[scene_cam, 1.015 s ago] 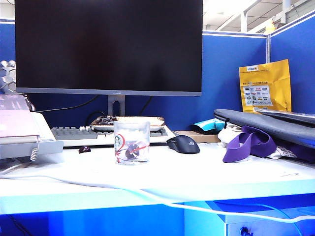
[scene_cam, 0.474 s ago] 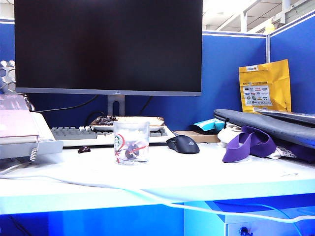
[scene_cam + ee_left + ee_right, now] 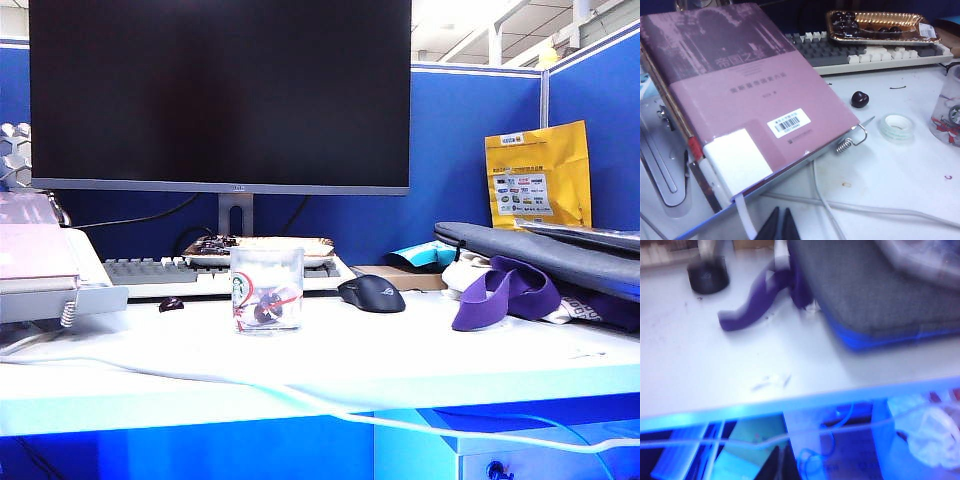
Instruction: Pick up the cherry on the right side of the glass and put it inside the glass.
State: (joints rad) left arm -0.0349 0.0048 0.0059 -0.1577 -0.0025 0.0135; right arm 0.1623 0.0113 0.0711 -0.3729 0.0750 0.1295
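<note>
Left gripper parked low by the book, jaws pinched shut, empty. Exterior view unchanged over the last second: cherry sits inside the glass mid-desk. Right gripper off the desk's front edge, jaws closed, empty. Task looks done.

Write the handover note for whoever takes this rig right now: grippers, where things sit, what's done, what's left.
Left gripper: shut, empty, parked beside the pink book.
Right gripper: shut, empty, out past the white desk's front edge, near the purple strap.
Short clear tumbler with green logo and red lines: upright in front of the keyboard, with a dark round shape inside that looks like the glossy dark maroon cherry.
Another dark cherry lies on the desk left of the glass.
Done: the cherry appears to be in the glass.
Left: confirm, park arms.
</note>
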